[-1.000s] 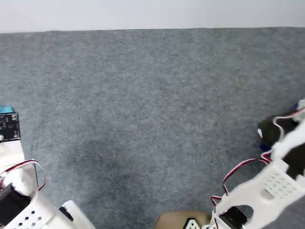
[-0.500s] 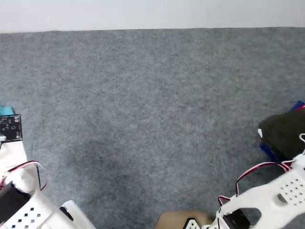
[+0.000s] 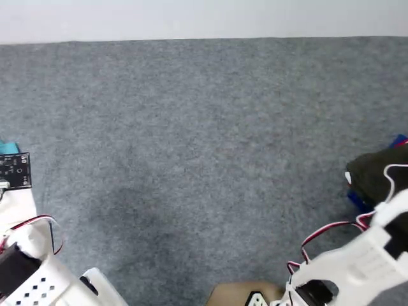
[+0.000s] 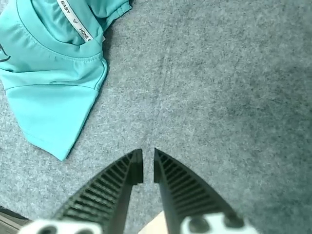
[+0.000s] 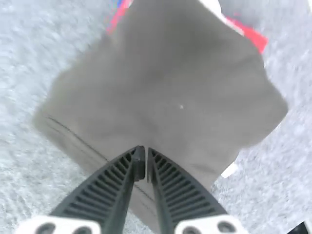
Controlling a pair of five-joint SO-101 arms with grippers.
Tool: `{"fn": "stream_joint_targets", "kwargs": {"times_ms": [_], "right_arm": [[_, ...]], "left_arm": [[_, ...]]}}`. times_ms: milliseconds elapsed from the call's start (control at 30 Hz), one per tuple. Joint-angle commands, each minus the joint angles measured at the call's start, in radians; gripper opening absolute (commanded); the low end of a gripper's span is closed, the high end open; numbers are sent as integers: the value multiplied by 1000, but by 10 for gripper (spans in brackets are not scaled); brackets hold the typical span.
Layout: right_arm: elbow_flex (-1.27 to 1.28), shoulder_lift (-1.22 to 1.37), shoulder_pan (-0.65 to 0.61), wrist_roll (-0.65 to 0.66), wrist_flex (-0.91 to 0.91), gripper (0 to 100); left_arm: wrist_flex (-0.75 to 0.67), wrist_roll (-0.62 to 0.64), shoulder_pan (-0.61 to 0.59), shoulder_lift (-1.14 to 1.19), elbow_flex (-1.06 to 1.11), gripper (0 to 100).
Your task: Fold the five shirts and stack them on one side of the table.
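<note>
A teal shirt (image 4: 46,78) lies unfolded on the grey felt, and my left gripper (image 4: 144,168) hovers beside its sleeve, slightly open with nothing between its fingers. A sliver of that teal shirt (image 3: 7,147) peeks in at the table's left edge in the high view. At the right edge sits a stack of folded shirts with a dark grey shirt (image 5: 165,92) on top, red (image 5: 246,36) and blue cloth showing beneath it. My right gripper (image 5: 142,163) hangs shut just above the dark shirt (image 3: 376,175). The right arm (image 3: 357,261) crosses the stack's near side.
Grey felt (image 3: 204,140) covers the table up to a white wall (image 3: 204,19) at the back. The left arm's white body and a black circuit board (image 3: 14,169) sit at the left edge. A tan patch (image 3: 239,293) shows at the front edge.
The right arm swung back off the stack, uncovering the dark shirt, then came slightly forward again. The left arm barely moved.
</note>
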Motion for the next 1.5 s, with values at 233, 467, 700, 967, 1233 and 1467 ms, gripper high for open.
{"fn": "stream_joint_targets", "kwargs": {"times_ms": [233,467,700,967,1233,1467], "right_arm": [[-40,-214,-120,6,41,9],[-15,-294,-165,6,42,9],[241,-398,-193,8,41,9],[419,-504,-202,11,39,9],[419,-510,-202,9,39,9],[419,-512,-202,8,39,9]], "left_arm": [[-264,78,-21,147,-36,134],[-434,-14,-40,529,-199,175],[-519,-216,-44,913,-430,228],[-574,-364,-86,1309,-736,230],[-585,-361,-101,1657,-1064,228],[-586,-359,-101,1923,-1317,227]]}}
